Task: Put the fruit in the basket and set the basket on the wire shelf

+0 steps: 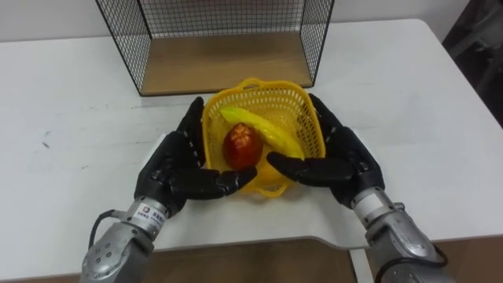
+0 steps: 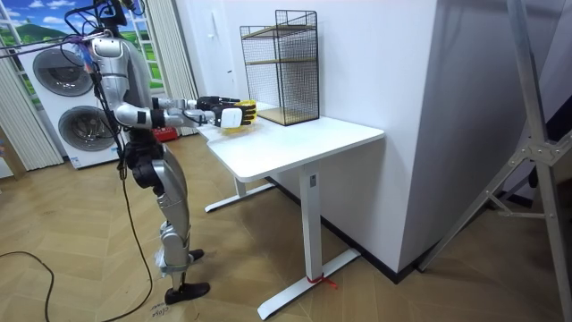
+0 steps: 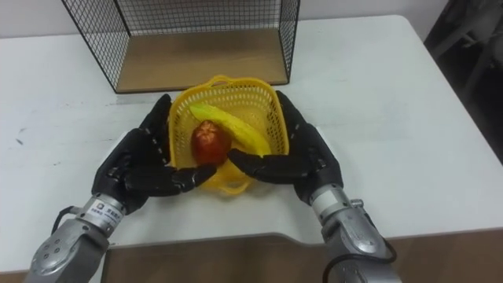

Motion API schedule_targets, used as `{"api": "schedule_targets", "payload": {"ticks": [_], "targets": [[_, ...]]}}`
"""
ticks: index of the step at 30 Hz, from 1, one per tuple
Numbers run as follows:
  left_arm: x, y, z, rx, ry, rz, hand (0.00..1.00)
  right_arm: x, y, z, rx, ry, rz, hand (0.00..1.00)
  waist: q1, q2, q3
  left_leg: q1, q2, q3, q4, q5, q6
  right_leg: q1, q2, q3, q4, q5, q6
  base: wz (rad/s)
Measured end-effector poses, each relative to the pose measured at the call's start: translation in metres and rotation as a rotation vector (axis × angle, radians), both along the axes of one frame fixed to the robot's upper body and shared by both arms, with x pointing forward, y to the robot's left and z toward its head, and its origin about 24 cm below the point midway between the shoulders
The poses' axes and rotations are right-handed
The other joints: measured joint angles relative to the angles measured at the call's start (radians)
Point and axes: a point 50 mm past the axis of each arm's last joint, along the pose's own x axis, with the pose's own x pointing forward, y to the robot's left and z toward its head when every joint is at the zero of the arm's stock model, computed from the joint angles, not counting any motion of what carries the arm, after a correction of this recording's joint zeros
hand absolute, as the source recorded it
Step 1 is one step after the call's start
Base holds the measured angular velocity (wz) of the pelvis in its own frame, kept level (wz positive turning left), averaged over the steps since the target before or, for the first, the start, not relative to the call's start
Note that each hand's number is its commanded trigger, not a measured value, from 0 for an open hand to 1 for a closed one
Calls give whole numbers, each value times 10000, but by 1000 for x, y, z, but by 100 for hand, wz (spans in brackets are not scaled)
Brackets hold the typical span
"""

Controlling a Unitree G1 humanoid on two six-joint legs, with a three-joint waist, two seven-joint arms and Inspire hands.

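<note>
Basket: a yellow plastic mesh basket (image 1: pixel 275 101) stands on the white tabletop (image 1: pixel 71 110), close to the near edge; whether it is raised off the surface I cannot tell.
Fruit: both pieces lie inside the basket. A yellow banana (image 1: pixel 263 130) lies slantwise across it, and a red apple (image 1: pixel 242 145) sits at the basket's near side, touching the banana.
Left hand: the left hand (image 1: pixel 169 169) lies against the basket's left wall, fingers stretched nearly straight along the mesh and the thumb reaching across below the near rim. It is spread, not clenched.
Right hand: the right hand (image 1: pixel 350 161) mirrors it on the basket's right wall, fingers extended along the mesh. Its thumb points inward at the near rim, close to the left thumb.
Wire shelf: a black wire shelf (image 1: pixel 220 63) with a wooden floor stands just beyond the basket, its open front facing it.
Robot: upright at the tabletop's end nearest the basket, with both arms held forward.
Behind the robot: washing machines (image 2: pixel 63 107), well away from the basket.
</note>
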Motion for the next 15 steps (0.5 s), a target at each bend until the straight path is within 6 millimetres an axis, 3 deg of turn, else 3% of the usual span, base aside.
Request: {"api": "schedule_targets", "payload": {"ticks": [10, 15], "targets": [[7, -2, 25, -208, -1131, 210, 0, 4, 3, 14, 68, -621, -112, 0, 1, 8, -5, -27, 12, -61, 68, -2, -4, 15, 13, -45, 24, 18, -26, 0], [7, -2, 27, -234, -1181, 400, 0, 6, 5, 16, 99, -703, -35, 0, -14, 7, -5, 12, 13, -75, 73, -2, -4, 59, 13, -46, 22, 18, -26, 0]]}}
